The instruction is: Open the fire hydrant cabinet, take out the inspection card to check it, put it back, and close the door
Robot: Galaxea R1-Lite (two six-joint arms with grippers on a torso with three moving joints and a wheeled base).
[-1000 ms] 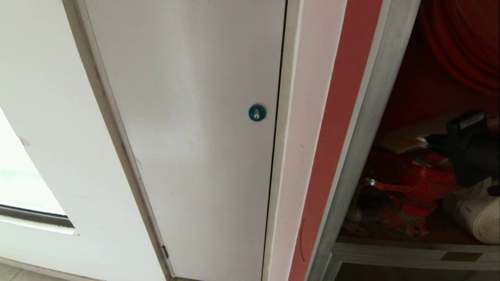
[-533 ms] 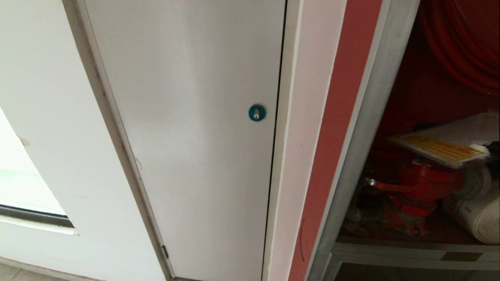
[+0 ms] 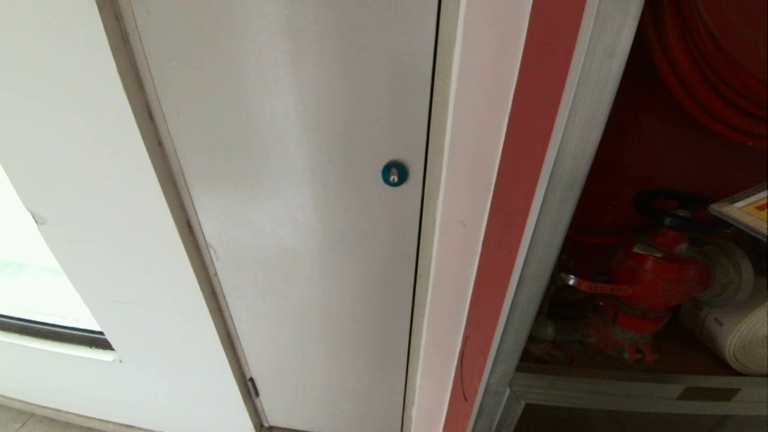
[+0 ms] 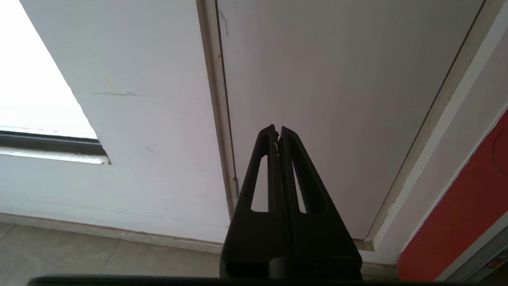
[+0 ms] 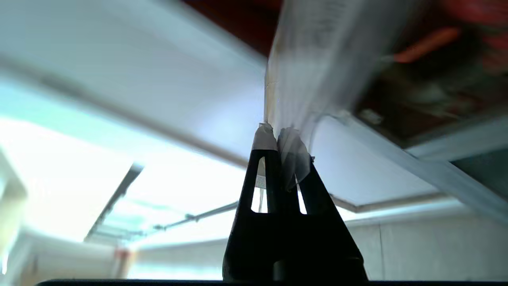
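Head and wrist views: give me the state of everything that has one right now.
fire hydrant cabinet: open, red interior exposed.
inspection card: off the valve, clamped in the right gripper.
red valve: uncovered, black handwheel showing.
white door: shut.
left gripper: shut, empty, parked facing the white door.

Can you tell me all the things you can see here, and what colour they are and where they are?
fire hydrant cabinet: one, silver frame with red inside, at the right, standing open.
red valve: one, red with a black handwheel, low inside the cabinet.
red hose reel: one, red, top of the cabinet.
rolled white hose: one, white, right of the valve.
inspection card: one, pale with a yellow band, at the right edge above the valve, pinched by the right gripper.
white door: one, white, in the middle.
blue round lock: one, blue, on the white door.
left gripper: black, shut, empty, pointing at the white door.
right gripper: black, shut on the card.
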